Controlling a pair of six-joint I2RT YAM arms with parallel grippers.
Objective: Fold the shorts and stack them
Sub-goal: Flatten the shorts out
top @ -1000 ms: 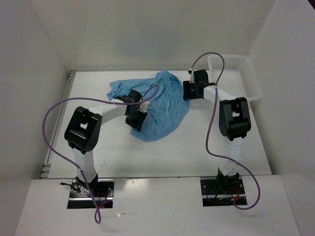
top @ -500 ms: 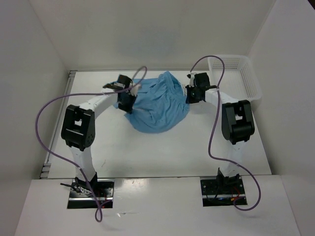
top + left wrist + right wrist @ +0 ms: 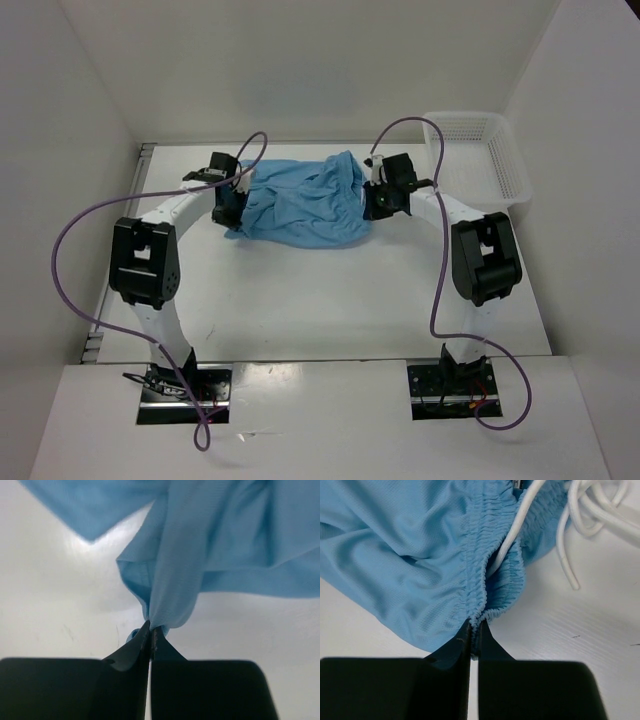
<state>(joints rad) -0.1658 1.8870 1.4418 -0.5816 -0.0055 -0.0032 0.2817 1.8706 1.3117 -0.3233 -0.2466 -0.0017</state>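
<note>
Across the far middle of your surface (image 3: 330,300), the shorts (image 3: 300,205) stretch bunched between both arms. Your left gripper (image 3: 150,632) pinches a fabric fold at their left end. Your right gripper (image 3: 474,627) pinches the elastic waistband beside the white drawstring (image 3: 570,540).

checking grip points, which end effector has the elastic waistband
The right end effector: it pinches the gathered elastic waistband of the shorts, beside the white drawstring. The left end effector pinches only smooth, ungathered fabric.
</note>
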